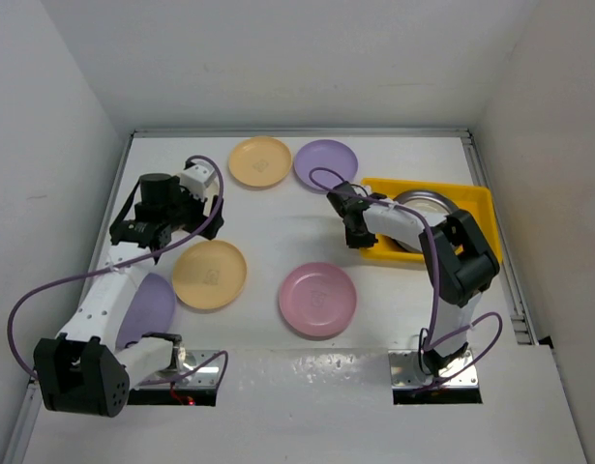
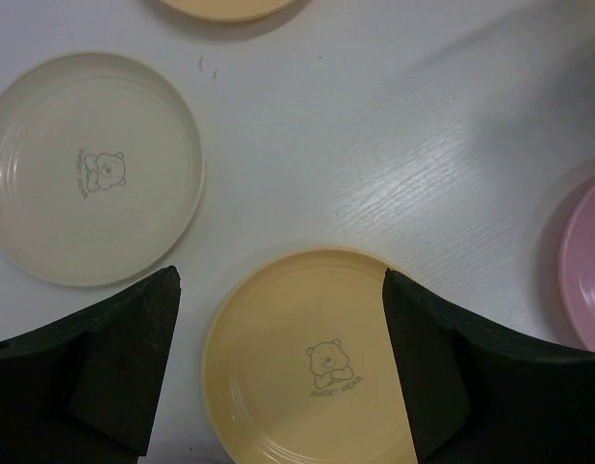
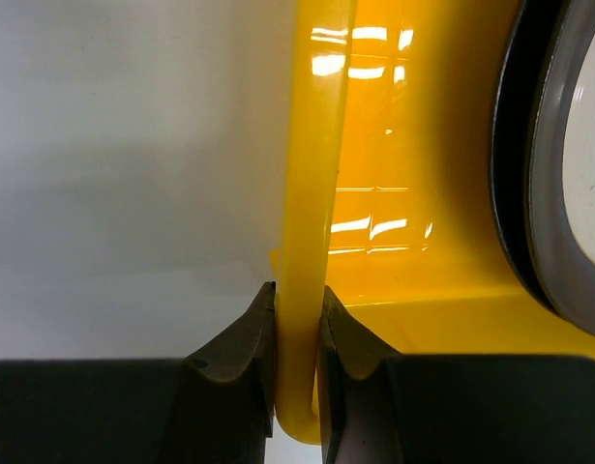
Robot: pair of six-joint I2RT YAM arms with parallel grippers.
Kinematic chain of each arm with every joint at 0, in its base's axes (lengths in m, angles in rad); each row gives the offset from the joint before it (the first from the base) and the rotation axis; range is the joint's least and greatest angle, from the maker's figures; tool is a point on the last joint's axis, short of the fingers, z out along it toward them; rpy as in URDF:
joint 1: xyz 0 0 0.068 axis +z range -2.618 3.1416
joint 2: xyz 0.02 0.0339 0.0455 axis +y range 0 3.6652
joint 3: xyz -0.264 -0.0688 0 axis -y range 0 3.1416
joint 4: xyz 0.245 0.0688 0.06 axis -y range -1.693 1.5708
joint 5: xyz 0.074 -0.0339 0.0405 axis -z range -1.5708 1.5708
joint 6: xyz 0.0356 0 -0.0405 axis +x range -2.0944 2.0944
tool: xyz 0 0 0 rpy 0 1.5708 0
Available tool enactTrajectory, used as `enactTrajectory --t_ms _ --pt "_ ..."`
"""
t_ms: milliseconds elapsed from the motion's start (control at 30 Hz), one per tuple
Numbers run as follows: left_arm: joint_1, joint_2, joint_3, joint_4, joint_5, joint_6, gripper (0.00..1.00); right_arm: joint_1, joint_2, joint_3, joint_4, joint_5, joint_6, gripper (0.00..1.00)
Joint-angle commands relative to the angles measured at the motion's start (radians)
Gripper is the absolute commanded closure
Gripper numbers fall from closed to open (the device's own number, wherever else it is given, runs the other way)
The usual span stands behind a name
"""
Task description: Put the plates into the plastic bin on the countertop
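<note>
The yellow plastic bin (image 1: pixel 474 199) sits at the right on the white countertop (image 1: pixel 278 232), with a dark metallic-rimmed plate (image 1: pixel 425 207) in it. My right gripper (image 1: pixel 356 229) is shut on the bin's left wall; in the right wrist view the fingers (image 3: pixel 241 338) pinch the yellow rim (image 3: pixel 312 145), with the metallic-rimmed plate (image 3: pixel 553 164) beside it. My left gripper (image 1: pixel 166 215) is open and empty, held above the counter. In its view a peach plate (image 2: pixel 307 367) lies below, between the open fingertips (image 2: pixel 281 275), and a cream plate (image 2: pixel 92 166) lies left of it.
Loose plates lie on the counter: peach (image 1: pixel 209 275), pink (image 1: pixel 318 299), far peach (image 1: pixel 259 161), far lavender (image 1: pixel 325 165), and a lavender one (image 1: pixel 154 302) partly under the left arm. White walls enclose the left, back and right sides.
</note>
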Motion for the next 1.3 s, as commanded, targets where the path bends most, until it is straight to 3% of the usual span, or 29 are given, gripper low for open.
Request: enactTrajectory --t_ms 0,167,500,533,600,633,833,900,1000,1033,1067,1133,1167,1200,1267 --pt "0.003 -0.039 -0.015 0.03 0.004 -0.002 0.14 0.004 -0.066 0.043 0.074 0.036 -0.204 0.84" --pt "0.003 -0.039 -0.024 0.03 0.004 -0.002 0.14 0.01 -0.172 -0.049 0.217 -0.028 -0.389 0.95" --pt "-0.006 -0.049 -0.024 0.039 -0.005 0.007 0.12 0.028 -0.117 -0.037 0.123 0.05 -0.274 0.93" --pt "-0.006 -0.049 -0.024 0.039 -0.005 0.007 0.12 0.028 -0.117 -0.04 0.129 0.054 -0.271 0.82" --pt "-0.006 -0.058 -0.024 0.039 -0.005 0.007 0.12 0.024 -0.106 -0.031 0.11 0.056 -0.25 0.68" --pt "-0.006 -0.058 -0.024 0.039 -0.005 0.007 0.12 0.022 -0.102 -0.002 0.088 0.051 -0.228 0.54" --pt "-0.006 -0.067 -0.024 0.039 -0.005 0.007 0.11 0.033 -0.154 0.069 0.073 -0.016 -0.205 0.28" --pt "-0.006 -0.076 -0.024 0.027 -0.005 0.007 0.11 0.034 -0.177 0.091 0.041 -0.047 -0.162 0.27" --pt "-0.006 -0.099 -0.012 -0.005 -0.025 0.007 0.11 0.047 -0.307 -0.023 0.082 -0.223 -0.136 0.23" --pt "-0.006 -0.099 -0.012 -0.005 -0.036 0.016 0.11 0.048 -0.421 -0.056 0.094 -0.275 -0.134 0.23" --pt "-0.006 -0.113 -0.012 -0.021 -0.036 0.016 0.11 0.047 -0.456 -0.184 0.131 -0.354 -0.106 0.3" --pt "-0.006 -0.14 -0.012 -0.039 -0.045 0.016 0.11 0.044 -0.592 -0.273 0.14 -0.436 -0.066 0.44" --pt "-0.006 -0.151 -0.023 -0.053 -0.045 0.006 0.11 0.042 -0.62 -0.411 0.171 -0.517 -0.015 0.46" --pt "-0.006 -0.162 -0.023 -0.053 -0.045 0.006 0.11 0.039 -0.666 -0.457 0.185 -0.55 0.005 0.46" --pt "-0.006 -0.196 -0.047 -0.062 -0.045 -0.006 0.11 0.036 -0.7 -0.591 0.258 -0.62 0.074 0.36"
